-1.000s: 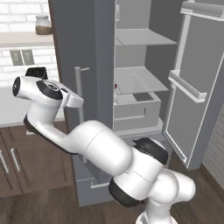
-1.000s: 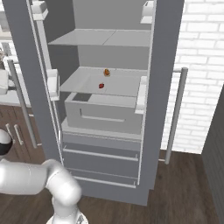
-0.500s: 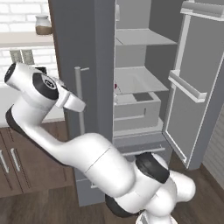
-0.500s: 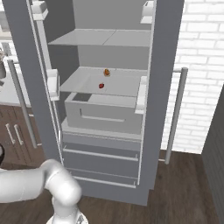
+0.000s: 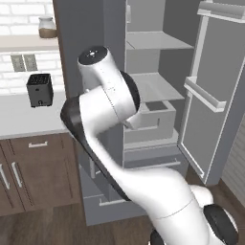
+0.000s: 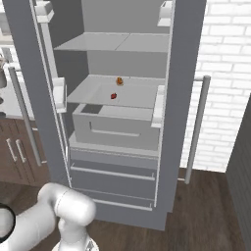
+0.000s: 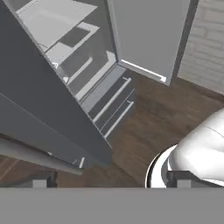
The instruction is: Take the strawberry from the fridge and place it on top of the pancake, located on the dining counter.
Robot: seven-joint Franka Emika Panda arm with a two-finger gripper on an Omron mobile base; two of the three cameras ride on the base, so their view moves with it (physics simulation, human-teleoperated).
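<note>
Gripper (image 7: 109,181) at bottom of hand view, finger tips (image 7: 40,180) spread wide apart, nothing between them, pointing down at wood floor (image 7: 148,118) before fridge (image 6: 122,162). Fridge doors both swung open, mid-frame in right base view. Strawberry (image 6: 113,96) small, red, on middle shelf (image 6: 132,95), centre frame. Orange item (image 6: 119,81) just behind it. Toaster (image 5: 39,89) on worktop, left of left base view.

Both doors of the fridge (image 6: 122,122) stand swung wide, leaving its shelves open to the front; a pushed-in drawer (image 6: 115,126) sits beneath the shelf bearing the strawberry (image 6: 113,96).
</note>
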